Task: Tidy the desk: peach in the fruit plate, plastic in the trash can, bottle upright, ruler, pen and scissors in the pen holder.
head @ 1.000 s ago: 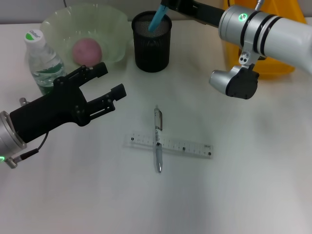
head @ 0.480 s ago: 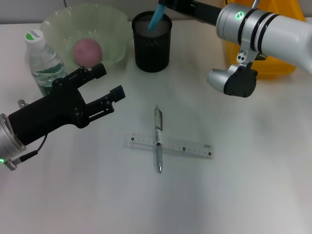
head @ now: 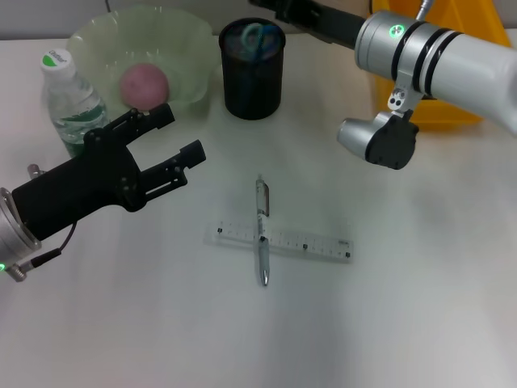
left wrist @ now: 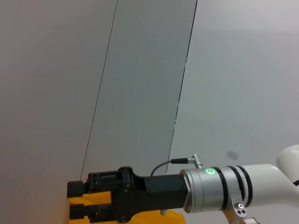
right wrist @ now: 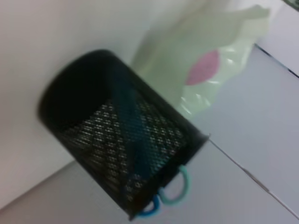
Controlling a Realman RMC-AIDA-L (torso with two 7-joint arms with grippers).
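Desk: scissors (head: 255, 39) upright, handles up.

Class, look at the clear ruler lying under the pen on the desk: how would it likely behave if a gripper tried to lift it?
The ruler lies flat and thin on the table, so it is probably hard to get fingers under. It looks like clear plastic, likely light and slippery. The pen rests across it and would probably roll off.
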